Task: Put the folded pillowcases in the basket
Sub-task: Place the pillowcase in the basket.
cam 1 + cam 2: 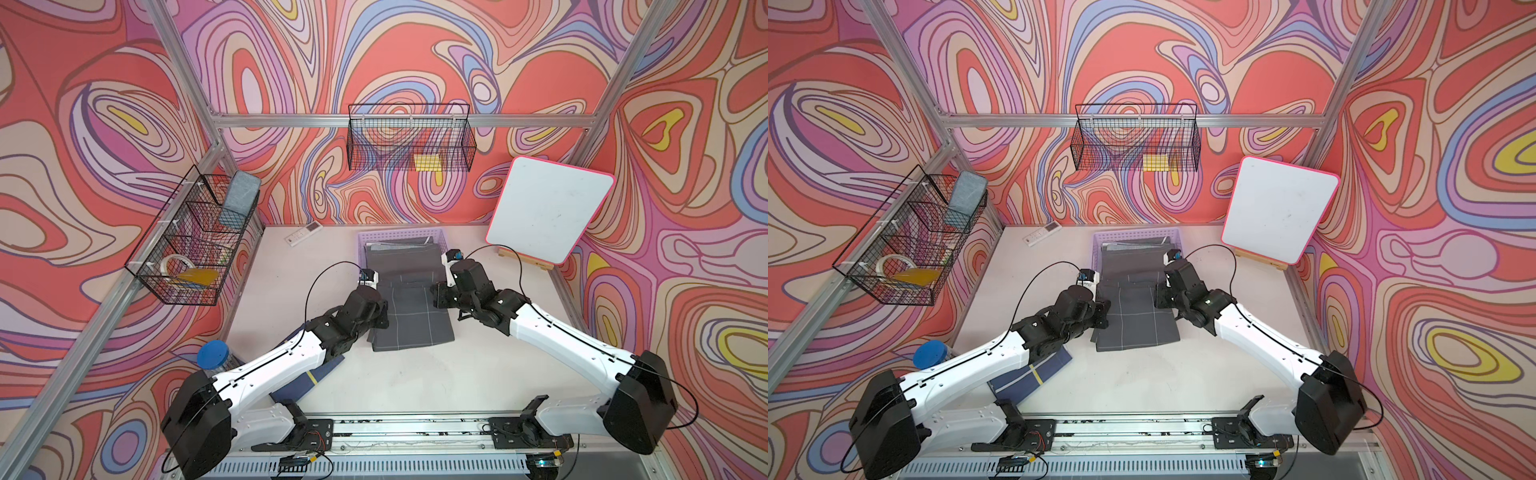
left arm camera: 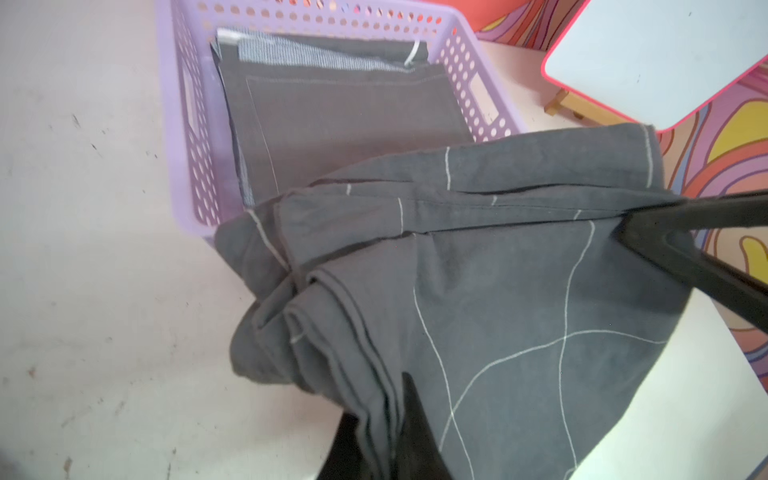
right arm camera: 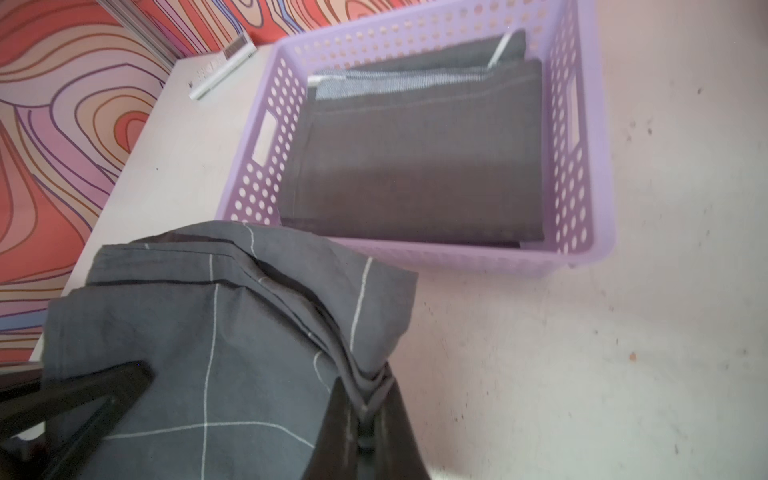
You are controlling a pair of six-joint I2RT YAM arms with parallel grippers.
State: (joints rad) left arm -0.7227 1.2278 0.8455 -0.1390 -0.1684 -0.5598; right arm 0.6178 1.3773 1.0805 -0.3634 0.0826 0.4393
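The folded pillowcase (image 1: 411, 320) (image 1: 1138, 320) is dark grey with thin white grid lines and is held up off the table between both grippers. Its far end is raised at the near rim of the lilac basket (image 1: 399, 236) (image 1: 1136, 233). My left gripper (image 1: 382, 313) (image 2: 380, 411) is shut on the pillowcase's (image 2: 498, 291) left edge, with bunched layers between the jaws. My right gripper (image 1: 436, 297) (image 3: 365, 380) is shut on the pillowcase's (image 3: 187, 332) right edge. The basket (image 2: 195, 124) (image 3: 582, 166) holds folded grey cloths (image 1: 399, 259).
A white remote (image 1: 302, 234) lies left of the basket. A pink-rimmed whiteboard (image 1: 548, 208) on a wooden easel stands at the back right. Black wire baskets hang on the left wall (image 1: 191, 245) and back wall (image 1: 409, 137). A blue-lidded jar (image 1: 213, 353) and navy cloth (image 1: 307, 378) sit near the left arm.
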